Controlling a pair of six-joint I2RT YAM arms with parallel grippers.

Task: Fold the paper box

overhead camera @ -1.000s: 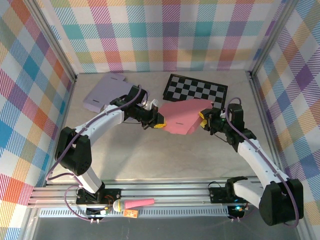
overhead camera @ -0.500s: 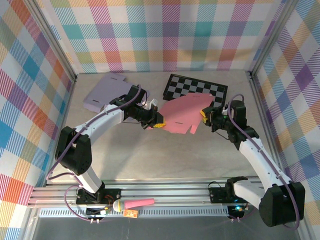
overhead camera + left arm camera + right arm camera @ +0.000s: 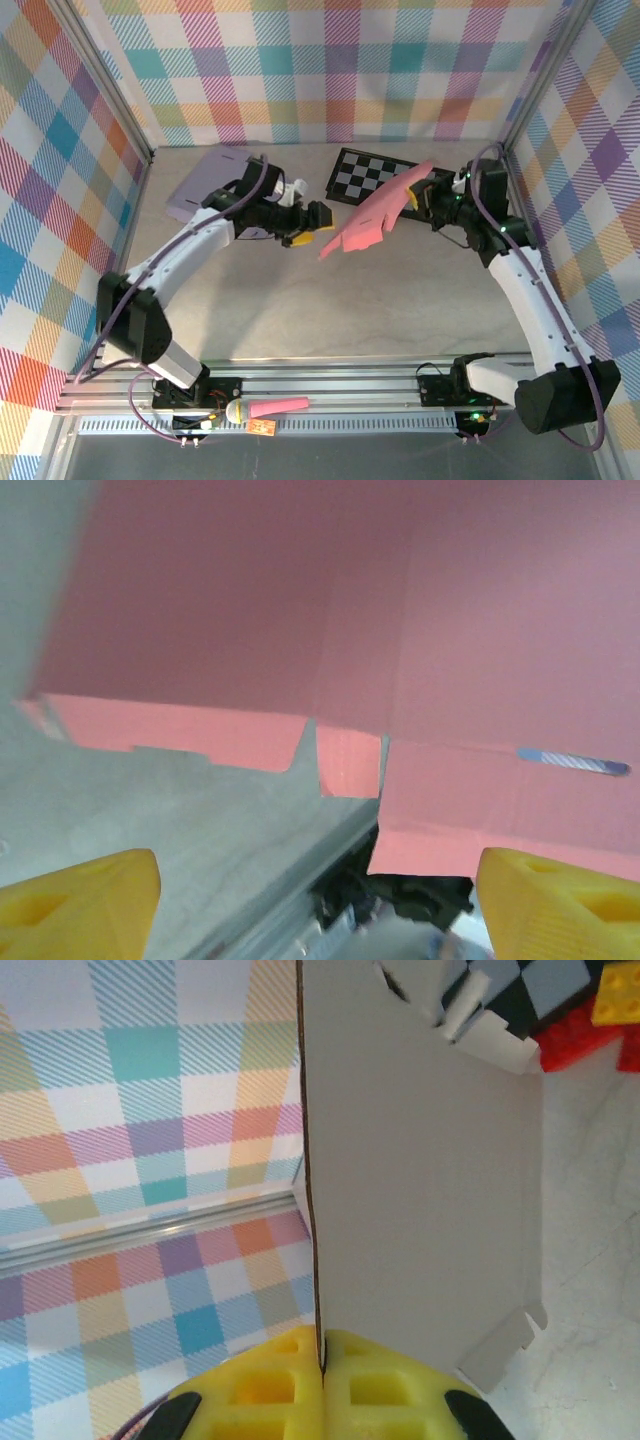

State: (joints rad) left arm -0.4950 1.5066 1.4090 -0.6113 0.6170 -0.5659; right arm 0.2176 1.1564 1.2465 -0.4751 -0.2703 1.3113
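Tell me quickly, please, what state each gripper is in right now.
Left gripper: open, holding nothing; the pink paper box is just ahead of it.
Right gripper: closed on the pink paper box's edge.

The paper box (image 3: 370, 222) is salmon pink on one face and pale grey on the other, as the right wrist view shows. One flat sheet (image 3: 375, 172) is chequered black and white, and another card (image 3: 205, 185) is plain lilac. The left pincer (image 3: 312, 225) and right pincer (image 3: 415, 197) have yellow pads. The walls (image 3: 330, 70) carry a pastel plaid, and the table (image 3: 330, 310) is mottled beige-grey.
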